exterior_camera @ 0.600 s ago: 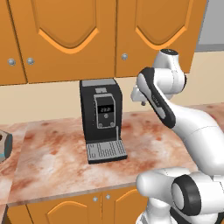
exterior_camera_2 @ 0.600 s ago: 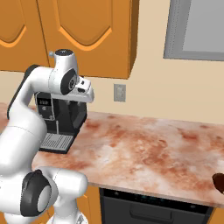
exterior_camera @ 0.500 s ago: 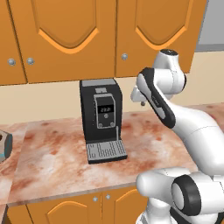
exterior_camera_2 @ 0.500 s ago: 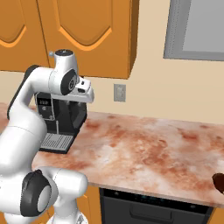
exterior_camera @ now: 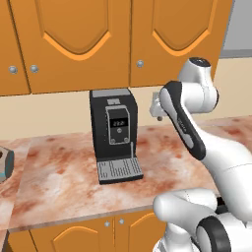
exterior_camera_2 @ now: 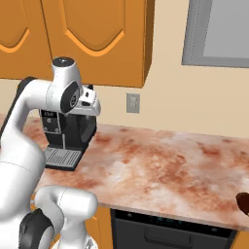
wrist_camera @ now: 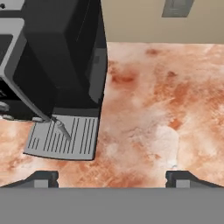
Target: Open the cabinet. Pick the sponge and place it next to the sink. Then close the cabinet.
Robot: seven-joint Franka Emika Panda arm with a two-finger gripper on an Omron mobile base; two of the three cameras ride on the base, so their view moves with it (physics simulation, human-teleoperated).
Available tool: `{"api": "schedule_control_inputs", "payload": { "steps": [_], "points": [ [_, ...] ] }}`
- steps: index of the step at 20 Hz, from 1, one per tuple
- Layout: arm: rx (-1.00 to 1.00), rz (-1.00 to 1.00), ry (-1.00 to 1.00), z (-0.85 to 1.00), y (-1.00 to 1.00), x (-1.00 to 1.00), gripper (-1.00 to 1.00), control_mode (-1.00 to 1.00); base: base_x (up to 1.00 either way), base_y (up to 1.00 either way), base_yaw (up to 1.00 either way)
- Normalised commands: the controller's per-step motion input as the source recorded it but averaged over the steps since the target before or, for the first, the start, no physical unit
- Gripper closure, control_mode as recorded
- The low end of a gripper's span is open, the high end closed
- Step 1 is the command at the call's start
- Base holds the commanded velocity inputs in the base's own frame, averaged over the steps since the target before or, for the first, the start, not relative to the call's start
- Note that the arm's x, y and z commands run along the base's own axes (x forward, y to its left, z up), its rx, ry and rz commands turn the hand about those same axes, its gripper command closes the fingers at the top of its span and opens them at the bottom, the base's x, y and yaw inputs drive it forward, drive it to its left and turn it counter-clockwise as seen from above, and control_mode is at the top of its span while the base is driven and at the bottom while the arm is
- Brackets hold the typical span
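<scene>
At the far left edge of the left base view, a dark-rimmed object sits partly cut off on the counter; what it is cannot be told. Right of it, on the marbled reddish countertop, stands a black coffee machine with a small display and a grey ribbed drip tray at its foot. Nothing rests on the tray.

Above the machine hang orange wall cabinets, all shut. The cabinet with a single round silver knob hangs above and a little left of the hand, well apart from it. The sponge and the sink cannot be seen.

The gripper hangs over the counter just right of the coffee machine, its fingertips spread wide with bare countertop between them; it holds nothing. In the right base view the hand sits beside the machine's top, below the cabinet. Further right, a wall outlet is set into the beige wall, and a dark rounded object lies at the counter's right edge.
</scene>
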Motion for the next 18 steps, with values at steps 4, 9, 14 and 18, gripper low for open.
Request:
{"api": "schedule_control_inputs", "payload": {
  "steps": [4,9,14,18],
  "points": [
    [0.04,0.00,-0.15,0.00,0.47,-0.36,-1.00,-1.00,0.00,0.00,0.00],
    [0.00,0.00,-0.14,0.15,0.22,-0.44,-1.00,-1.00,0.00,0.00,0.00],
    [0.00,0.00,-0.17,0.33,0.01,-0.32,-1.00,-1.00,0.00,0.00,0.00],
    [0.00,-0.01,-0.07,0.56,0.00,-0.02,-1.00,-1.00,0.00,0.00,0.00]
  ]
}}
